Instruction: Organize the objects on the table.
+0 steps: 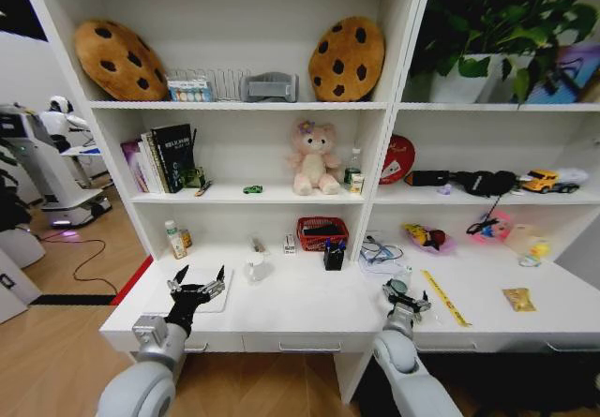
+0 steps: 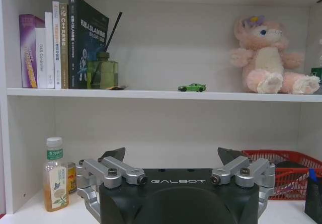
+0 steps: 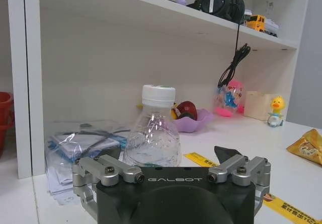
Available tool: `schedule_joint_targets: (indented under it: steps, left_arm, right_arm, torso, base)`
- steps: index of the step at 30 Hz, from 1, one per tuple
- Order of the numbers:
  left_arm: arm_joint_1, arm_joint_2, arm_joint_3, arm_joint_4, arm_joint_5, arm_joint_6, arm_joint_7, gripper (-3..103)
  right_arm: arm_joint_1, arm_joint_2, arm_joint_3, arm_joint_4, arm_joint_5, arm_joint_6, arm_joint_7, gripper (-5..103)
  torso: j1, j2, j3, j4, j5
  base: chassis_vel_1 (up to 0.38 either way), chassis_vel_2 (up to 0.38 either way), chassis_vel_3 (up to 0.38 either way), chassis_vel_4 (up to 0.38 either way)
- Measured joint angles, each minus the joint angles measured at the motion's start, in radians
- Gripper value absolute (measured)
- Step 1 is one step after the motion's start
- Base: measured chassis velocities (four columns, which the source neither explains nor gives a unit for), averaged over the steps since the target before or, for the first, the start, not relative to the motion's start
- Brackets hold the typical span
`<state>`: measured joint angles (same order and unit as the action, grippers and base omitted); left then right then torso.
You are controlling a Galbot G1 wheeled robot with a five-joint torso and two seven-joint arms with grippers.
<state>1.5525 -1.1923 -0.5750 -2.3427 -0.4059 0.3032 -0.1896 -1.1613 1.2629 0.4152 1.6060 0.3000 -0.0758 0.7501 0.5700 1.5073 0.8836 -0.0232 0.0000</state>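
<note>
Hovering low over the near left part of the white desk [image 1: 300,309], the left claw [image 1: 198,282] stands wide, its dark fingertips [image 2: 114,154] well apart with nothing between them, above a pale flat mat. Beyond it, at the back of the desk, stand a small bottle of yellowish drink [image 2: 55,174] and a red mesh basket [image 2: 287,171]; on the shelf above, a tiny green toy car [image 2: 191,87] sits between a green glass diffuser [image 2: 102,71] with a row of books [image 2: 60,45] on one side and the pink teddy bear [image 2: 269,58] on the other. The right claw [image 1: 406,297] hangs over the desk's near edge further right, its fingers spread, and a clear plastic bottle with a white cap [image 3: 153,133] stands just before it; whether the fingers touch the bottle cannot be told. Next to that bottle lies a clear plastic pouch [image 3: 83,148], a yellow ruler [image 1: 445,297] runs across the desk beside the claw, and a small gold snack packet [image 1: 518,298] lies further right. Two cookie-shaped cushions [image 1: 347,58] lean on the top shelf.
</note>
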Motion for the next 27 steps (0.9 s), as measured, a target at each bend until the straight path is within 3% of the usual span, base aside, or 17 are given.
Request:
schedule_joint_targets:
  steps: [12, 13, 17, 18, 20, 21, 22, 23, 26, 27]
  left_arm:
    - [0.0, 0.0, 0.0, 0.0, 0.0, 0.0, 0.0, 100]
    - [0.0, 0.0, 0.0, 0.0, 0.0, 0.0, 0.0, 100]
    - [0.0, 0.0, 0.0, 0.0, 0.0, 0.0, 0.0, 100]
    - [0.0, 0.0, 0.0, 0.0, 0.0, 0.0, 0.0, 100]
    - [0.0, 0.0, 0.0, 0.0, 0.0, 0.0, 0.0, 100]
    - [0.0, 0.0, 0.0, 0.0, 0.0, 0.0, 0.0, 100]
    - [0.0, 0.0, 0.0, 0.0, 0.0, 0.0, 0.0, 100]
    - [0.0, 0.0, 0.0, 0.0, 0.0, 0.0, 0.0, 100]
    - [0.0, 0.0, 0.0, 0.0, 0.0, 0.0, 0.0, 100]
    - [0.0, 0.0, 0.0, 0.0, 0.0, 0.0, 0.0, 100]
  right_arm:
    - [0.042, -0.003, -0.011, -0.04, 0.048, -0.016, -0.011, 103]
    - [0.041, -0.002, -0.012, -0.04, 0.051, -0.016, -0.014, 95]
    - [0.033, 0.0, -0.017, -0.037, 0.054, -0.017, -0.018, 90]
    - [0.028, 0.001, -0.019, -0.037, 0.053, -0.017, -0.019, 79]
    - [0.023, 0.001, -0.022, -0.036, 0.051, -0.017, -0.02, 79]
    - [0.02, 0.001, -0.023, -0.035, 0.051, -0.016, -0.021, 68]
    - [0.017, 0.002, -0.024, -0.03, 0.05, -0.015, -0.022, 68]
    - [0.016, 0.002, -0.025, -0.026, 0.048, -0.014, -0.022, 57]
    - [0.016, 0.001, -0.026, -0.015, 0.045, -0.014, -0.022, 57]
    - [0.016, -0.003, -0.027, -0.003, 0.044, -0.014, -0.022, 46]
  torso:
    - [0.0, 0.0, 0.0, 0.0, 0.0]
    - [0.0, 0.0, 0.0, 0.0, 0.0]
    - [0.0, 0.0, 0.0, 0.0, 0.0]
    - [0.0, 0.0, 0.0, 0.0, -0.0001]
    - [0.0, 0.0, 0.0, 0.0, 0.0]
    - [0.0, 0.0, 0.0, 0.0, 0.0]
    - [0.0, 0.0, 0.0, -0.0001, 0.0]
    - [0.0, 0.0, 0.0, -0.0001, 0.0001]
    - [0.0, 0.0, 0.0, 0.0, 0.0001]
    - [0.0, 0.0, 0.0, 0.0, 0.0]
  base:
    - [0.0, 0.0, 0.0, 0.0]
    - [0.0, 0.0, 0.0, 0.0]
    - [0.0, 0.0, 0.0, 0.0]
    - [0.0, 0.0, 0.0, 0.0]
    - [0.0, 0.0, 0.0, 0.0]
    - [0.0, 0.0, 0.0, 0.0]
    - [0.0, 0.0, 0.0, 0.0]
    - [0.0, 0.0, 0.0, 0.0]
    - [0.0, 0.0, 0.0, 0.0]
    - [0.0, 0.0, 0.0, 0.0]
